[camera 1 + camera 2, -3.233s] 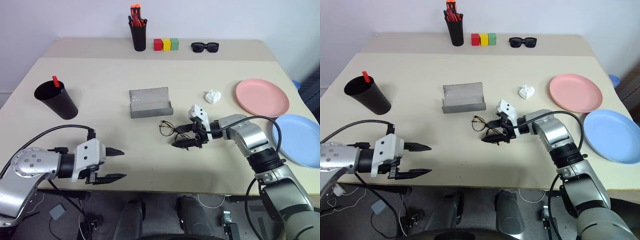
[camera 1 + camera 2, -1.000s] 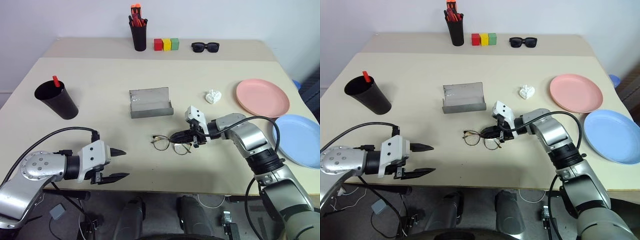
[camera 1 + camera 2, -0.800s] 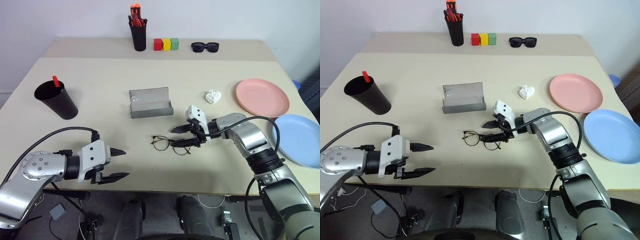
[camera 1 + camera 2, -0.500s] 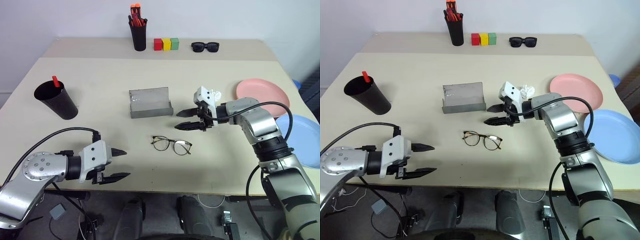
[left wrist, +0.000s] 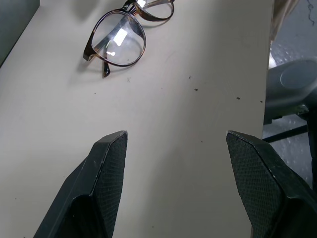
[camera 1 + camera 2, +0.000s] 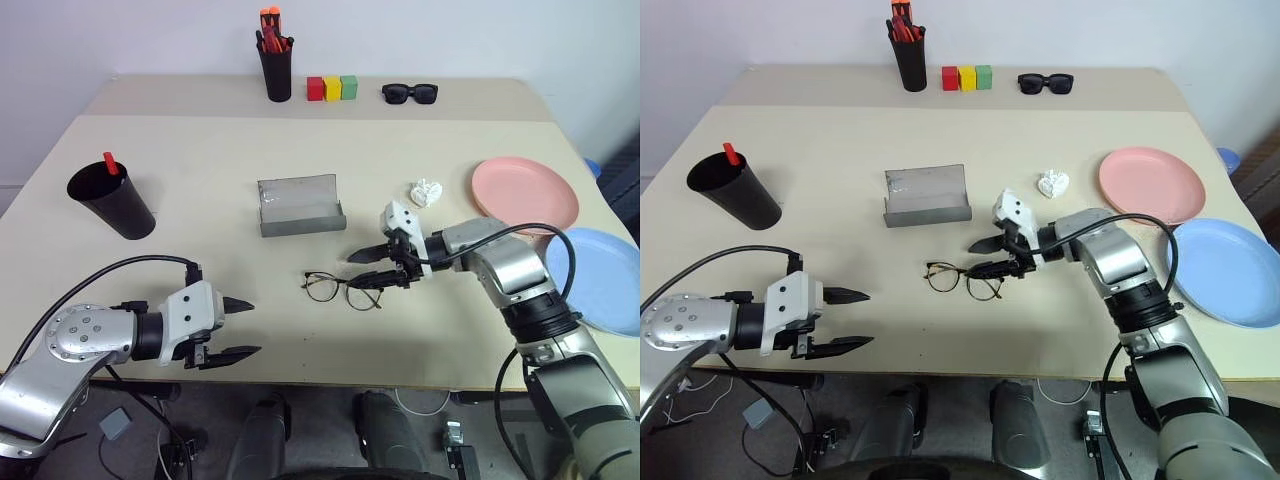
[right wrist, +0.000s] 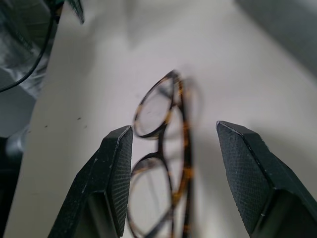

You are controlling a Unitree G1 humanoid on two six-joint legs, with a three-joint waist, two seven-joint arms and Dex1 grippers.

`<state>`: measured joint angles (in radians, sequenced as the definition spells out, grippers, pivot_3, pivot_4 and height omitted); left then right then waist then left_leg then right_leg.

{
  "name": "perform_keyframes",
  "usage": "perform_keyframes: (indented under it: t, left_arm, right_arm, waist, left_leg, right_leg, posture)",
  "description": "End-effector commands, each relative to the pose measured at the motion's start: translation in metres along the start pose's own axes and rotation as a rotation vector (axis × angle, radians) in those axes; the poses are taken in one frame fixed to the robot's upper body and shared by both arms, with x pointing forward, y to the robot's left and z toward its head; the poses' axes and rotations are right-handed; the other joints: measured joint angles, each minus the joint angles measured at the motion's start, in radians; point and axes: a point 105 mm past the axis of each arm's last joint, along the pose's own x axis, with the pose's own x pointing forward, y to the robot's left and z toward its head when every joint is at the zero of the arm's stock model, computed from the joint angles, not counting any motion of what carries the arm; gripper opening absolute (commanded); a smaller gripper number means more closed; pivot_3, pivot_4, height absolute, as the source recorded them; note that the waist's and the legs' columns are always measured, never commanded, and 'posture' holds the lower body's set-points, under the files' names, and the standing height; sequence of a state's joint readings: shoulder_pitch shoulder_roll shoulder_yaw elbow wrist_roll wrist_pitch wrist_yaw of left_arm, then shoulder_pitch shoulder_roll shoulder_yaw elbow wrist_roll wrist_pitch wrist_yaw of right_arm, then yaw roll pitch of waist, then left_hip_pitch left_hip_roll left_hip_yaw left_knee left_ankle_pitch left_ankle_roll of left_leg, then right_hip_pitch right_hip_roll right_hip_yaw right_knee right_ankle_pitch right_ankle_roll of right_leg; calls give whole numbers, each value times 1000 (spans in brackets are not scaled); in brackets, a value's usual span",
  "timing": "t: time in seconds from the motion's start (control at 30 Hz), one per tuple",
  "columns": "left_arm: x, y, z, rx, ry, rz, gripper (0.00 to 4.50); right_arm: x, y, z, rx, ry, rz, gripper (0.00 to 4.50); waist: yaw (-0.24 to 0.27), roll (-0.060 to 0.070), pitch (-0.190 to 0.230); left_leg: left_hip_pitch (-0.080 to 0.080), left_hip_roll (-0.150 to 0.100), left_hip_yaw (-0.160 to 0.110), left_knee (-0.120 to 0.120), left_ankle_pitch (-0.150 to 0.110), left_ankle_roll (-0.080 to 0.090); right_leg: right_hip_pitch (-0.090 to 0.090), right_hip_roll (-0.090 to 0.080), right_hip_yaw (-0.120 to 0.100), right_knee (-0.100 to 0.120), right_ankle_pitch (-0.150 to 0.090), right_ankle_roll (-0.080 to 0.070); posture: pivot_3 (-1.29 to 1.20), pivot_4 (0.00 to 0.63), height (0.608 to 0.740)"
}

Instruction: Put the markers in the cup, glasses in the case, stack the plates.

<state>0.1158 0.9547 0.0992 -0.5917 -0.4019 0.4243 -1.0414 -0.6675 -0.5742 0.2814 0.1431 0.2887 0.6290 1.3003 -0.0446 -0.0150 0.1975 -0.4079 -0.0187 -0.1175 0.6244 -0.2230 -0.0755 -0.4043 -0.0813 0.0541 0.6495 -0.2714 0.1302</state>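
Glasses (image 6: 342,289) lie flat on the table (image 6: 200,180), near-centre, just nearer than the case (image 6: 300,205); lenses closed up, nothing holding them. Right gripper (image 6: 375,267) is right at the glasses' right end, fingers spread apart w/ the frame between and below them in the right wrist view; no grip on it, can't tell if a tip touches. Left gripper (image 6: 232,328) hangs at the near-left edge of the table, fingers (image 5: 110,163) wide apart, empty, well apart from the glasses.

Case sits open, mid-table, lid up, nothing inside visible. Cup (image 6: 110,202) stands far-left-ish of the left arm, a red marker (image 6: 111,163) sticking up out of it. Pink plate (image 6: 525,194) on the right side, blue plate (image 6: 605,280) nearer and further right, side by side, rims close, not stacked. Small white crumpled bit (image 6: 426,192) between case and pink plate.

Far edge: pen holder (image 6: 276,65) w/ orange-capped pens, then three blocks (image 6: 332,88) red/yellow/green, then sunglasses (image 6: 409,94) to the right.
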Motion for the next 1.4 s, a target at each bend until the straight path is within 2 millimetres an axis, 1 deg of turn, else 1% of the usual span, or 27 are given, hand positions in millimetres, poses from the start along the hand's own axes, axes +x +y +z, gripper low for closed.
perform_keyframes:
  t: [0.03,0.37,0.77,0.87,0.97,1.0,1.4]
  left_arm:
    - [-1,-2,5,34,-7,-8,3244]
    - [-2,-3,4,30,-2,-8,3244]
    - [-2,-4,4,26,-2,-3,3244]
    - [-1,-5,4,24,-3,-2,3244]
    - [-1,-5,4,23,-1,1,3244]
    - [-1,-5,4,23,0,2,3244]
    - [-1,-3,4,19,-3,13,3244]
  right_arm:
    - [5,7,8,-46,-8,23,2706]
    - [19,13,6,-35,-3,61,2706]
    - [22,15,4,-34,12,74,2706]
    - [23,15,3,-33,15,74,1875]
    - [23,15,2,-32,16,71,338]
    - [23,15,2,-33,17,70,15]
    - [20,9,4,-47,8,40,15]
  waist:
    - [0,0,0]
    - [0,0,0]
    - [0,0,0]
    - [0,0,0]
    - [0,0,0]
    - [0,0,0]
    - [0,0,0]
  left_leg:
    - [0,0,0,0,0,0]
    - [0,0,0,0,0,0]
    - [0,0,0,0,0,0]
    - [0,0,0,0,0,0]
    - [0,0,0,0,0,0]
    - [0,0,0,0,0,0]
    - [0,0,0,0,0,0]
  right_leg:
    - [0,0,0,0,0,0]
    - [0,0,0,0,0,0]
    - [0,0,0,0,0,0]
    - [0,0,0,0,0,0]
    - [0,0,0,0,0,0]
    - [0,0,0,0,0,0]
    - [0,0,0,0,0,0]
  posture:
    - [0,150,740]
    - [0,150,740]
    - [0,150,740]
    - [0,150,740]
    - [0,150,740]
    - [0,150,740]
    - [0,150,740]
